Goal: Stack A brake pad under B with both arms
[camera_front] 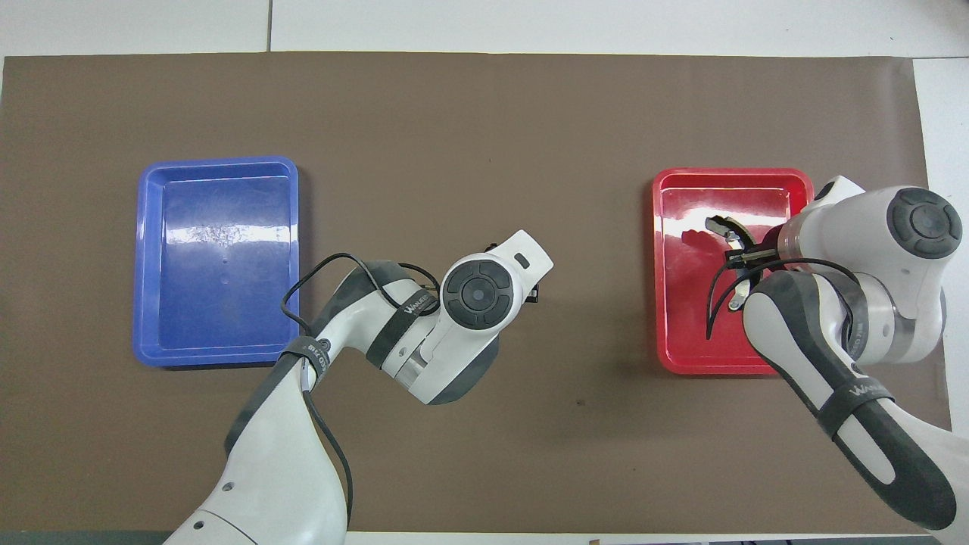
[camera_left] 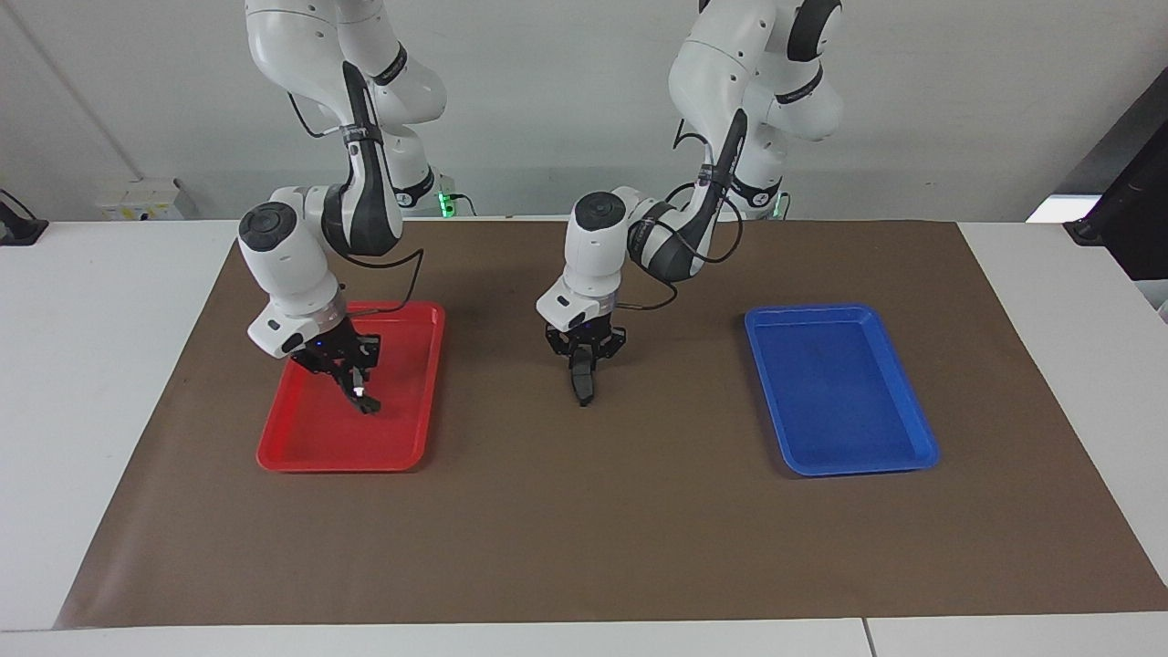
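Landmark: brown mat [camera_left: 584,511] covering the middle of the white table [camera_left: 100,365].
Left gripper [camera_left: 584,358]: over the middle of the brown mat, between the two trays, pointing down; its arm reaches in from the blue tray's end of the table.
Left gripper state: fingers pinched narrow on the top of the short pad.
Short brake pad [camera_left: 582,385]: small, dark grey, hanging upright from the left gripper with its lower end very near the brown mat; whether it touches the mat cannot be told. The overhead view hides it under the arm's wrist.
Right gripper [camera_left: 350,367]: over the red tray, pointing down, toward the tray's end nearer the robots.
Right gripper state: fingers clamped tight on the long piece.
Long brake piece [camera_left: 363,397]: black, curved, with a shiny silver spot; held by the right gripper above the red tray, its free end slanting down near the tray floor. In the overhead view its curved tip [camera_front: 723,227] sticks out past the gripper.
Red tray [camera_left: 310,452]: on the brown mat toward the right arm's end.
Blue tray [camera_left: 876,456]: on the brown mat toward the left arm's end, well apart from both grippers.
Writing: a band on each forearm carries white lettering [camera_front: 412,304]; it is too small to read with confidence.
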Action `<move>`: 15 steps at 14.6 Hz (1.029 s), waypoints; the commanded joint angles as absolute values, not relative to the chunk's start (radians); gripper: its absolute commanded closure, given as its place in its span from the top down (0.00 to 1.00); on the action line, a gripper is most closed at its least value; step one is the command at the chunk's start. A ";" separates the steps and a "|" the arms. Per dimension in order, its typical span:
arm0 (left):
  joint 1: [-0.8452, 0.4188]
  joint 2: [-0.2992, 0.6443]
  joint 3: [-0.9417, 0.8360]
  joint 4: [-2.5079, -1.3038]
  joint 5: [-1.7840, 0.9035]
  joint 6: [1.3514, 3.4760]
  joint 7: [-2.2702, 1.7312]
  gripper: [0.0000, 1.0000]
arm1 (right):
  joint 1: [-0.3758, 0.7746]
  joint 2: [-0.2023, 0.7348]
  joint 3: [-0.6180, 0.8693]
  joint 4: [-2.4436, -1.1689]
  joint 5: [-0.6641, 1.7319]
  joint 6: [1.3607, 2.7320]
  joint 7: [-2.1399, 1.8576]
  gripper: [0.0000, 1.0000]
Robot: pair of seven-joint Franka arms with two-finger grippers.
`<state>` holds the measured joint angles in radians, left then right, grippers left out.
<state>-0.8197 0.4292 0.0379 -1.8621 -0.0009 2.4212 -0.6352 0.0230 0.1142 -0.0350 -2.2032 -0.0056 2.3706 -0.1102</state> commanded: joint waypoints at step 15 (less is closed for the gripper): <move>-0.387 0.072 0.058 -1.948 0.015 2.083 -0.157 1.00 | 0.411 0.192 -0.031 -1.939 0.020 2.167 0.378 0.00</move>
